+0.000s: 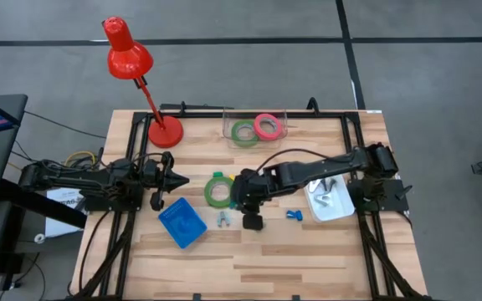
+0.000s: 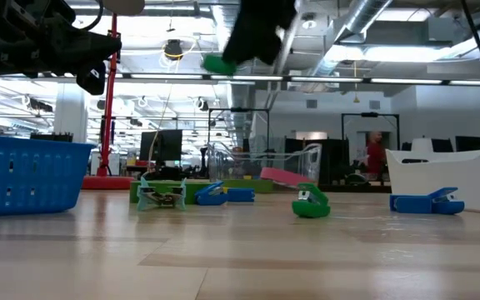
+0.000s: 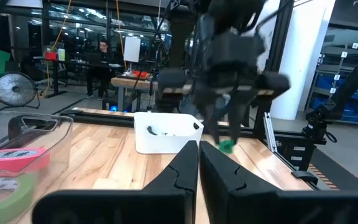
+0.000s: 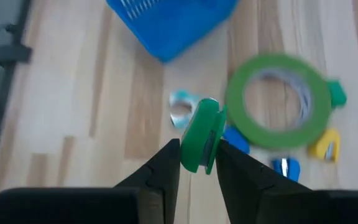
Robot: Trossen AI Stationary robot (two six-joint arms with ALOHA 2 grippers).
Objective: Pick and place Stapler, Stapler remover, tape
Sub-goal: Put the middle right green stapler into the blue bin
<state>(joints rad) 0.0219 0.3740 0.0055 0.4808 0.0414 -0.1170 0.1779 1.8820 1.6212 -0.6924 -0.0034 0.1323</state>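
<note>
My right gripper (image 4: 197, 163) hangs high over the table's middle, shut on a small green stapler (image 4: 201, 132), which also shows in the low view (image 2: 219, 63). Below it a green tape ring (image 4: 275, 99) lies flat on the wood (image 1: 217, 191). Another green tape (image 1: 243, 133) and a pink tape (image 1: 266, 126) lie in a clear container (image 1: 281, 113) at the far edge. A pale teal stapler remover (image 2: 161, 194) rests on the table. My left gripper (image 3: 199, 163) waits shut at the table's left (image 1: 176, 179). My right gripper pinches the green stapler by its two flat sides (image 4: 190, 152) between its two fingers. The fingers slant down from the table's right. The stapler stands on edge in the hold, sticking out past the fingertips, lifted well clear of the table.
A blue basket (image 1: 181, 224) sits near left of centre and a white tray (image 1: 329, 203) at the right. A red desk lamp (image 1: 164, 131) stands at the far left. Small blue (image 2: 427, 202), green (image 2: 311, 204) and yellow (image 4: 325, 146) pieces lie scattered around the middle.
</note>
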